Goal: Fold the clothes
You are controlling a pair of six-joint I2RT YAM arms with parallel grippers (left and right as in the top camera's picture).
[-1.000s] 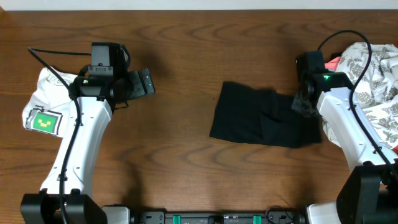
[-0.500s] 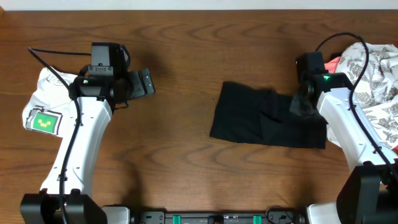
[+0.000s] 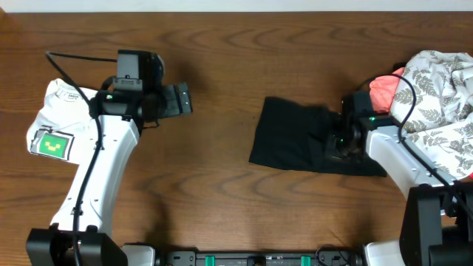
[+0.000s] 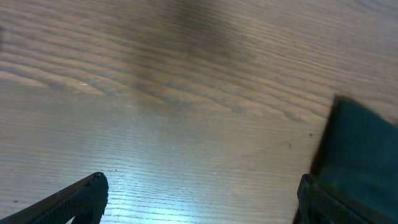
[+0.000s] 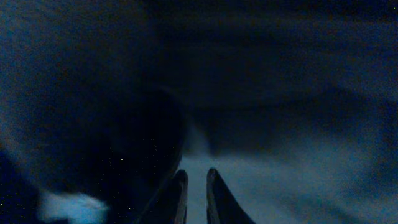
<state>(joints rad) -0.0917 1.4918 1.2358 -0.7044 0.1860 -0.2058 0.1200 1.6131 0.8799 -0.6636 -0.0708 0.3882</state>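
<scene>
A black garment (image 3: 292,140) lies partly folded on the wooden table, right of centre. My right gripper (image 3: 341,142) is low over its right part. In the right wrist view the fingers (image 5: 196,177) are pressed almost together on the dark fabric (image 5: 280,93), which fills the frame. My left gripper (image 3: 182,99) is open and empty over bare wood, well left of the garment. In the left wrist view its jaws (image 4: 199,186) are wide apart, with the garment's left edge (image 4: 364,155) by the right jaw.
A white garment with a green patch (image 3: 50,137) lies at the far left beside the left arm. A heap of leaf-print white cloth (image 3: 440,89) with a coral piece (image 3: 380,89) sits at the right edge. Bare wood (image 3: 222,59) lies between the arms.
My right gripper has moved left and toward the front, onto the black garment, uncovering the coral piece. The left gripper has shifted slightly to the right.
</scene>
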